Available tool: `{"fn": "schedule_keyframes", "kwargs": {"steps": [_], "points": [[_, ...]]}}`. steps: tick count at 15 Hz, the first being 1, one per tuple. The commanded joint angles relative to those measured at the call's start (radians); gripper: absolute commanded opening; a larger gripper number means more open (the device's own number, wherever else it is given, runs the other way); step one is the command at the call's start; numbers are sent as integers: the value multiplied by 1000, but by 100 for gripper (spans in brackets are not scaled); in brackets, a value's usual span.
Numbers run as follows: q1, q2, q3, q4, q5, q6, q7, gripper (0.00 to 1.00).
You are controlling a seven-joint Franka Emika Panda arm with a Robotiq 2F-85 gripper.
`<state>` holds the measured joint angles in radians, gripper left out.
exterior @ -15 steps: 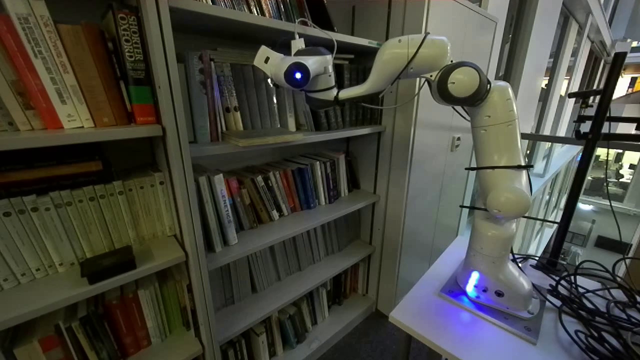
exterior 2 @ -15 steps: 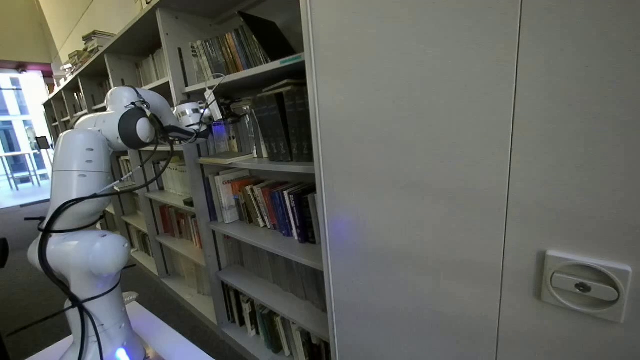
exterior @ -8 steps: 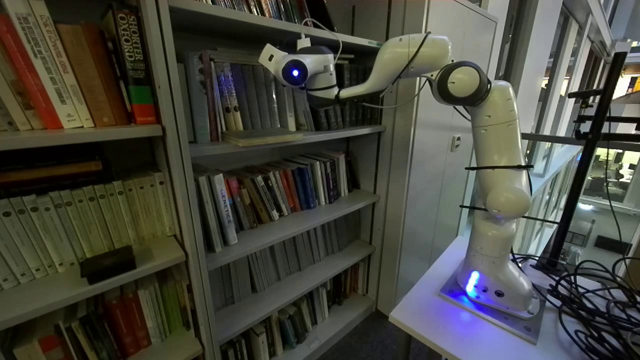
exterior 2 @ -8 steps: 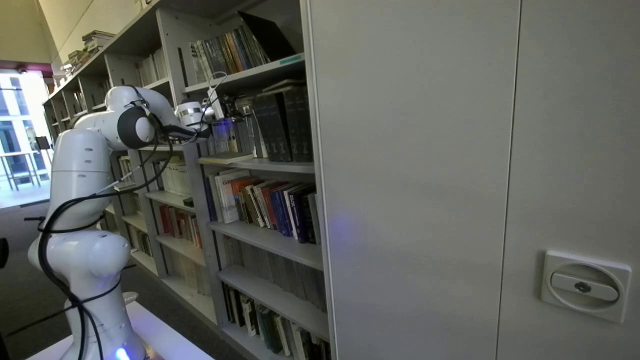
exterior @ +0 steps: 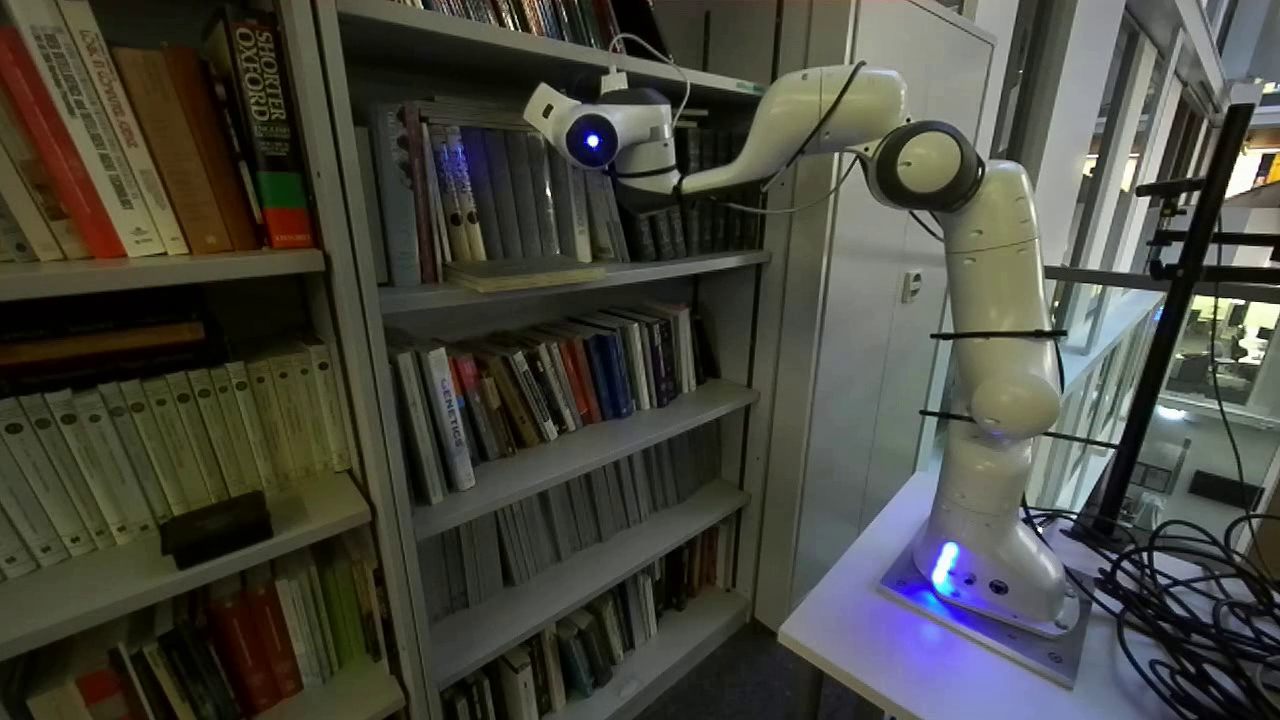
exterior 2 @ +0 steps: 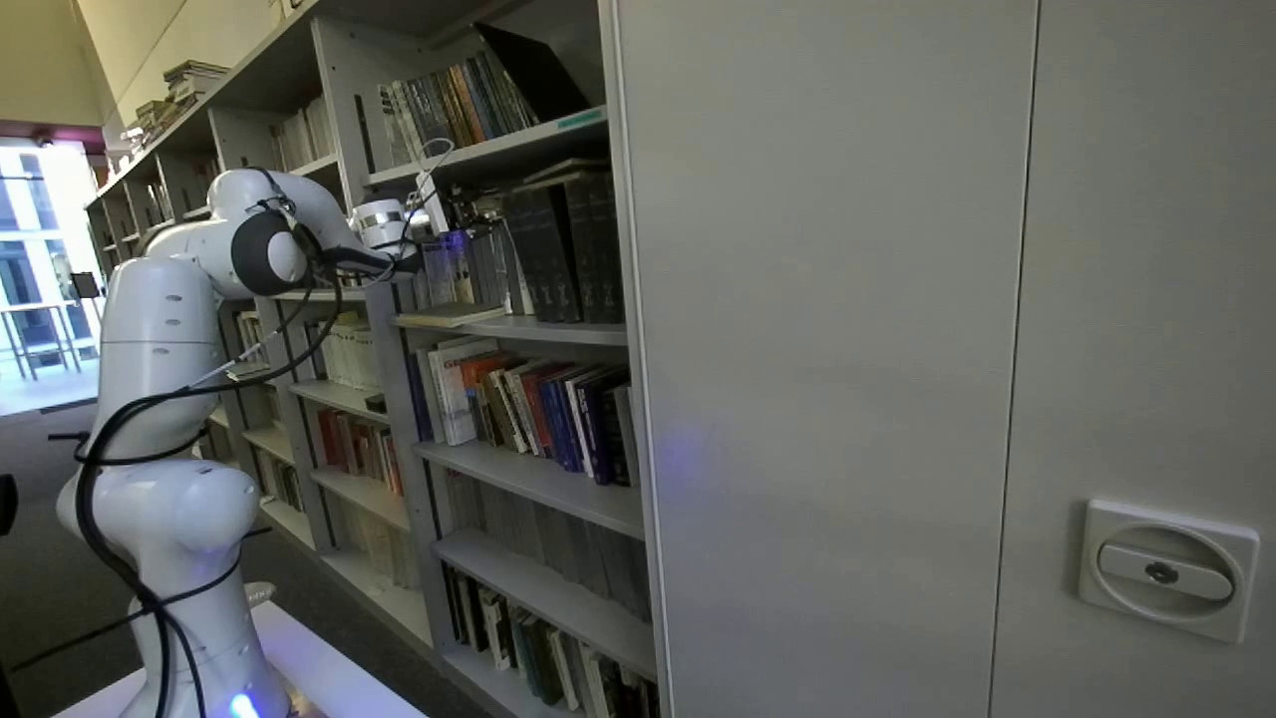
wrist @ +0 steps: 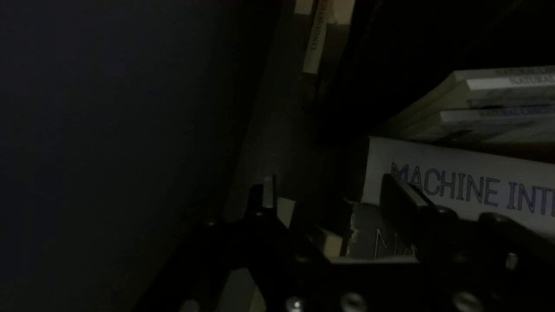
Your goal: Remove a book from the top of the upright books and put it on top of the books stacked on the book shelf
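The book shelf is grey metal and also shows in an exterior view. Upright books fill its second visible board. Thin books lie flat on top of them, partly hidden by the arm; flat books also top the dark volumes. A low stack of flat books lies on the board's front edge, also visible here. My gripper is open, with nothing visible between its fingers. Its right finger overlaps a "MACHINE INT..." spine; contact cannot be told. The gripper reaches in above the upright books.
A shelf board with more books runs above my hand. A cabinet stands beside the shelf. A paler unit with red and cream volumes adjoins it. Thin "NATURAL..." spines show in the dark wrist view. Cables lie behind the base.
In both exterior views the wrist has shifted slightly up and to the right, and its tilt has changed a little. The books and the flat stack have not visibly moved.
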<state>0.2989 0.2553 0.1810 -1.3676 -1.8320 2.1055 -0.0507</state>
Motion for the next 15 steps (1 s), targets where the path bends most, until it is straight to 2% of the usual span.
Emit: {"fn": "schedule_keyframes", "kwargs": {"steps": [1, 9, 15], "points": [[-6, -37, -1, -27, 3, -16, 0, 75], [-1, -11, 1, 19, -10, -10, -16, 68], [1, 37, -3, 99, -28, 1, -27, 68]]}}
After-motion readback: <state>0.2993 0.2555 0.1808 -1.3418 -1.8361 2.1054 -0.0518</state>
